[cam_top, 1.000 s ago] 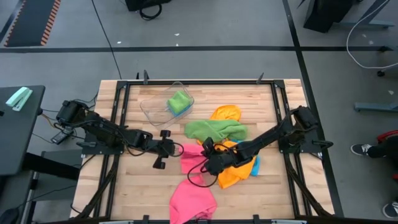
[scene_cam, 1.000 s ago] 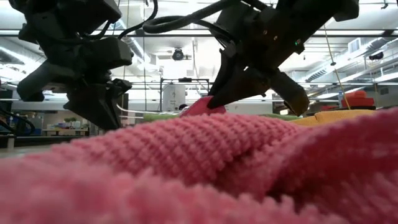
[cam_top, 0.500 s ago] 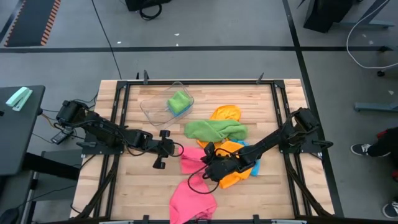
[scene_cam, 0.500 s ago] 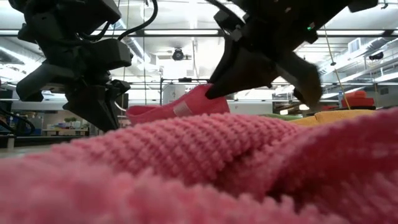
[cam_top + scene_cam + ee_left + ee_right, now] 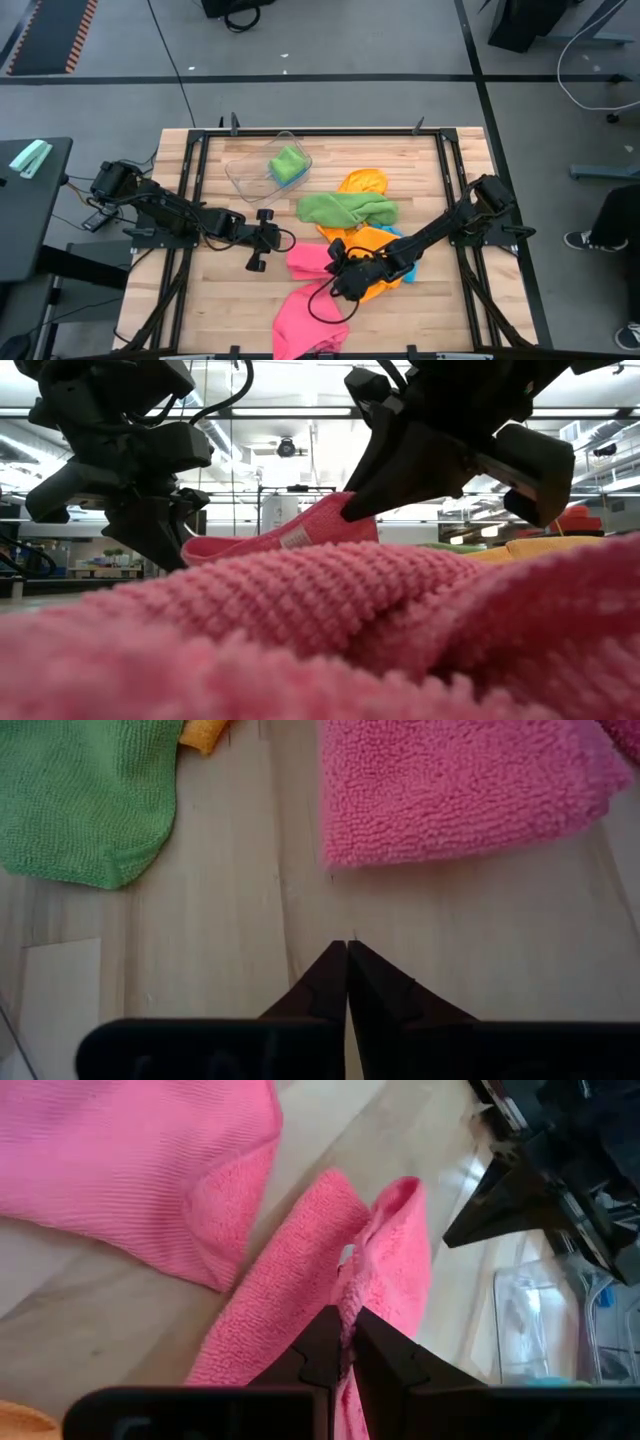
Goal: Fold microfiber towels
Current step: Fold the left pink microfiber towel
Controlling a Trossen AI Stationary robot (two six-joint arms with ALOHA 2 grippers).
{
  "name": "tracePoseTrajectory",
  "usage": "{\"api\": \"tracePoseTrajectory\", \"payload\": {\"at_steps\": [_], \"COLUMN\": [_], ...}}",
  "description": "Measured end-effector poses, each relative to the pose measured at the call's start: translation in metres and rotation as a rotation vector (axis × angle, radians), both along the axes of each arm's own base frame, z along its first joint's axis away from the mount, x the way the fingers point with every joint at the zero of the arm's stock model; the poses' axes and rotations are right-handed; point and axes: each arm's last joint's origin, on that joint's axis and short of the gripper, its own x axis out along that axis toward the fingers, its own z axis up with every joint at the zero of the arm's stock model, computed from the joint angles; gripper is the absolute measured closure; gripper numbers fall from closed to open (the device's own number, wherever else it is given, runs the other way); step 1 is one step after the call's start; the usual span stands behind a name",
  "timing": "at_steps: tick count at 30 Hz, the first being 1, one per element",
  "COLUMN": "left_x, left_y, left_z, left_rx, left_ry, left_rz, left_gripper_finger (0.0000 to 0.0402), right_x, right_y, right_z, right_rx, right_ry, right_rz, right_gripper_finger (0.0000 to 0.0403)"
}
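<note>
Folding has barely begun: the right gripper (image 5: 338,268), pinched on a pink towel (image 5: 310,260), lifts its edge; the left gripper (image 5: 283,240) waits closed, empty; other towels (image 5: 347,209) lie unfolded.

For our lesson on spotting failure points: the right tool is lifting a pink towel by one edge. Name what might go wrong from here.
1. The right tool pinches only a thin edge of the pink towel, so the cloth might slip out.
2. The orange towel lies right beside that tool and may get dragged along.
3. The shut left tool rests on bare wood, holding nothing, so the pink towel may slide rather than fold.
</note>
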Motion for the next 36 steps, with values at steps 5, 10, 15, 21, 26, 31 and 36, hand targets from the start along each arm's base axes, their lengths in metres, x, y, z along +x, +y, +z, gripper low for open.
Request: {"api": "tracePoseTrajectory", "payload": {"at_steps": [5, 10, 15, 21, 26, 31, 36], "left_x": [0.0, 0.0, 0.0, 0.002, 0.002, 0.003, 0.004], "left_y": [0.0, 0.0, 0.0, 0.0, -0.001, -0.001, -0.003], "left_z": [0.0, 0.0, 0.0, 0.001, 0.002, 0.002, 0.003], "left_rx": [0.0, 0.0, 0.0, -0.006, -0.009, -0.011, -0.046], "left_ry": [0.0, 0.0, -0.001, -0.02, -0.03, -0.034, -0.046], "left_rz": [0.0, 0.0, 0.0, 0.0, -0.001, -0.002, -0.028], "left_gripper_finger": [0.0379, 0.0387, 0.0384, 0.0375, 0.0383, 0.0387, 0.0376], "right_x": [-0.002, -0.005, -0.007, -0.009, -0.009, -0.009, -0.011], "right_y": [0.006, 0.011, 0.014, 0.008, 0.001, -0.006, -0.012], "right_z": [0.0, 0.0, -0.001, -0.006, -0.008, -0.012, -0.018], "right_rx": [-0.01, -0.014, 0.051, 0.084, 0.124, 0.155, 0.172], "right_ry": [0.003, 0.003, 0.03, 0.088, 0.125, 0.147, 0.179], "right_rz": [0.043, 0.069, 0.082, 0.018, -0.034, -0.056, -0.059], "right_gripper_finger": [0.0366, 0.0366, 0.0366, 0.0366, 0.0366, 0.0366, 0.0366]}}
